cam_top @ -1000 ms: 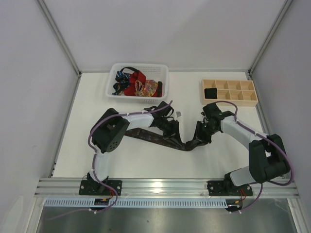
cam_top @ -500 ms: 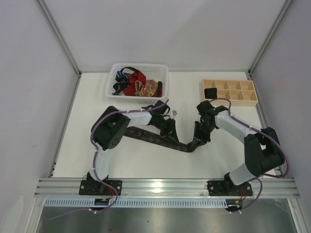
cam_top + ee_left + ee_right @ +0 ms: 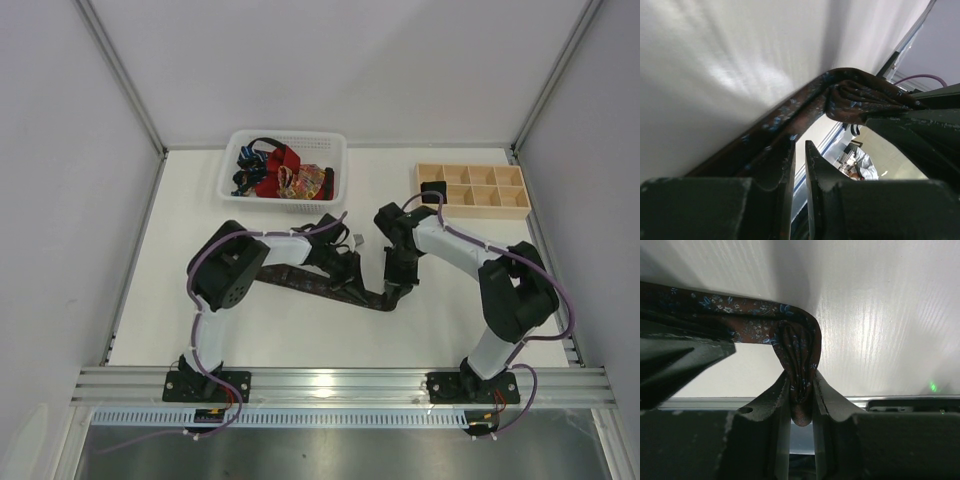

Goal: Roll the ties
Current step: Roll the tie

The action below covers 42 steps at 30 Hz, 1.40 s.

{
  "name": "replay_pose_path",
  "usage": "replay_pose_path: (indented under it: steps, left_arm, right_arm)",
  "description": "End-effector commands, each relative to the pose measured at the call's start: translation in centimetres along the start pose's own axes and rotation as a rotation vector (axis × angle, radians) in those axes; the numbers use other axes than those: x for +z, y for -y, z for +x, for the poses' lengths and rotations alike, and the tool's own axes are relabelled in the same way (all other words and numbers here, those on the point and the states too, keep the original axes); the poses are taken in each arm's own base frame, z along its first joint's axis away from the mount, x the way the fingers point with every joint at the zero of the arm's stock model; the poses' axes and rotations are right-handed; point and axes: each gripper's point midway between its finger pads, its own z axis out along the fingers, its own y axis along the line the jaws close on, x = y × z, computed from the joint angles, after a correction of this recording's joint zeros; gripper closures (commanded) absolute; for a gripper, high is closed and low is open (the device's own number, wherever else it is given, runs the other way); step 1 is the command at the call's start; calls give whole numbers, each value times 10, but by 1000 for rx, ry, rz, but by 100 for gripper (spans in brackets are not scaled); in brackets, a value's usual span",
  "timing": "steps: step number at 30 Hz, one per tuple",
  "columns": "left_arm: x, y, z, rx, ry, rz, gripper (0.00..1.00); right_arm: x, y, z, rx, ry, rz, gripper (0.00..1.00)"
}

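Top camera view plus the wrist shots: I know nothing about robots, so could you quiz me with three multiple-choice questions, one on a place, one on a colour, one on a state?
1. Where on the table does the white mesh basket stand?
A. Front right
B. Back left
C. Dead centre

2. What colour is the tie lying on the table?
A. Dark brown with a small bluish print
B. Plain yellow
C. White

3. What is the right gripper doing?
A. Wide open, empty
B. Holding the basket
C. Shut on a fold of the tie

Answers:
1 B: the top view shows it at the far left.
2 A: the right wrist view shows the print close up.
3 C: its fingers pinch the folded fabric.
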Motion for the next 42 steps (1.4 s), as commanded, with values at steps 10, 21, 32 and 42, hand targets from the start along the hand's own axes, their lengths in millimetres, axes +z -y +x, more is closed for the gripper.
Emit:
replay_pose_path:
  steps: [10,21,32,42]
  left_arm:
    - [21,42,-12,52,-21,88,81]
    - [34,22,-16,-2,-32,47,81]
    - [3,-15,-7,68,15,-152,78]
    - [-34,-21,-12,140,91,-209,70]
  right_arm:
    - [-14,-19,-11,-11,24,15,76]
    - [-3,-46,-5,-11,37,-35,67]
    - [20,-62,-13,23,35,-52,71]
    - [35,-65,-16,10,14,-36,72]
